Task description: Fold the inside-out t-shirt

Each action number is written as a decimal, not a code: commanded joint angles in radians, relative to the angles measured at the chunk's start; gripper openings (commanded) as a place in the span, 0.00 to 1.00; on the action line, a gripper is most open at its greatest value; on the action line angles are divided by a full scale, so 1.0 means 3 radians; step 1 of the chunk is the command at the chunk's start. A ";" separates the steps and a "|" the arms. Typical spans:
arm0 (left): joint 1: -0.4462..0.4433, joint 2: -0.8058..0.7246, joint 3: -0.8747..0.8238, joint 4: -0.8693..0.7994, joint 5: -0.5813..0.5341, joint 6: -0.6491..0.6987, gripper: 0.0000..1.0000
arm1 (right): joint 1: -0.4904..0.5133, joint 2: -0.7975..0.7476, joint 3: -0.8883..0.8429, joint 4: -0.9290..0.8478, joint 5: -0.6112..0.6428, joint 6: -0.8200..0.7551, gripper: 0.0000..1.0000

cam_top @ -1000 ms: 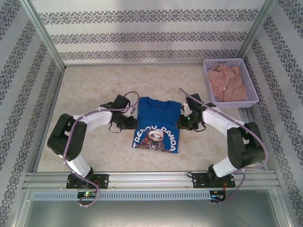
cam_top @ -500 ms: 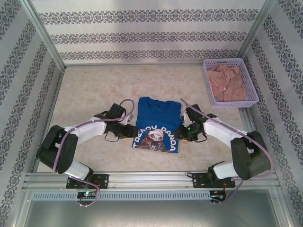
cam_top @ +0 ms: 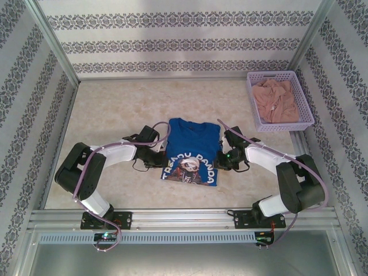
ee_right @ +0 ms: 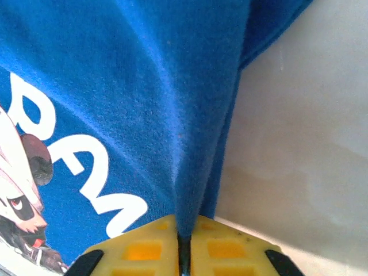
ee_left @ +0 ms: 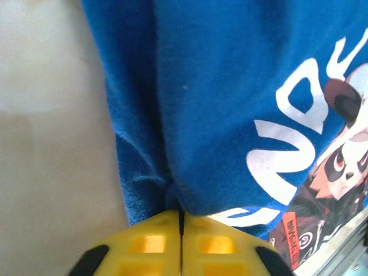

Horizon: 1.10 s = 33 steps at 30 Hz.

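L gripper (ee_left: 181, 214): yellow fingers pressed together, nipping t-shirt's (ee_left: 218, 103) side edge; cloth puckers in where they meet
R gripper (ee_right: 184, 224): still part open; a ridge of blue cloth runs straight into its jaws at the opp. side edge
Handling: prob. light, soft, limp cotton; no stiffness, will sag betw. two pinches; not fragile; layers may slide apart if only top ply is caught
Where to hold: both side edges at once, thru all layers
Look: royal blue, narrow rectangle, sleeves not sticking out; white lettering + panda graphic face up; neck end far
Location: flat on table (cam_top: 115, 103), centre, betw. the arms
Around: purple basket (cam_top: 270, 73) far right w/ pinkish-beige garment (cam_top: 275, 100) inside, well apart
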 commanded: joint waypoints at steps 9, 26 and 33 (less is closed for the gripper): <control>-0.0027 -0.0261 -0.0373 -0.0182 -0.0126 -0.0061 0.00 | -0.0111 0.0080 0.0109 -0.0334 0.0246 -0.0192 0.06; -0.0031 -0.0503 0.0350 0.0139 -0.0486 -0.0224 0.45 | -0.0206 0.0127 0.0851 0.0095 0.0085 -0.0189 0.40; -0.0034 0.0303 0.0801 0.0392 -0.0202 -0.0351 0.43 | -0.0195 0.0893 0.1166 0.0550 -0.0125 0.0050 0.36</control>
